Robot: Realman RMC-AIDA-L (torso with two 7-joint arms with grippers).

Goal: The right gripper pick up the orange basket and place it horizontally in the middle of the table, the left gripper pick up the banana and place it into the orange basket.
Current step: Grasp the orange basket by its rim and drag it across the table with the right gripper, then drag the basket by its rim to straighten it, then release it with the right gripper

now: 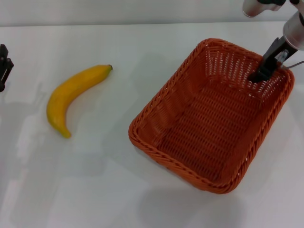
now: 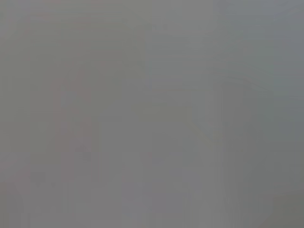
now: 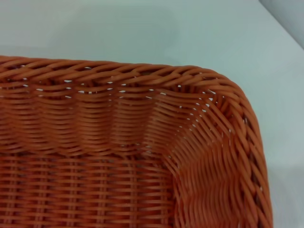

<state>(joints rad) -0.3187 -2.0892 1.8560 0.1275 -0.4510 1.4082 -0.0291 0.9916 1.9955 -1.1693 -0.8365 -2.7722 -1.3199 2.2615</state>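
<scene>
Left hand point(image 1: 4, 66): sitting parked at the far left edge of the desk point(image 1: 142, 199), well apart from the banana; only a sliver of black is showing, so I cannot tell whether it is spread or pressed together. Its wrist view is showing nothing but flat grey.
Banana point(image 1: 71, 97): lying on the bare desk left of centre, curved, dark tip pointing toward the back, untouched and well clear of the basket.
Orange basket point(image 1: 204, 123): resting right of centre, angled diagonally, not yet lying horizontally in the middle.
Basket contents: holding nothing; the right wrist view is showing only woven floor, wall and braided rim at one corner.
Right hand point(image 1: 271, 61): reaching down at the basket's far right corner, one black finger inside the wall and one seemingly outside, apparently pinching the rim there.
Step in hand: probably gripping the basket for repositioning.
Next move: likely calling for lifting, turning it level and setting it mid-desk, before the banana step.
</scene>
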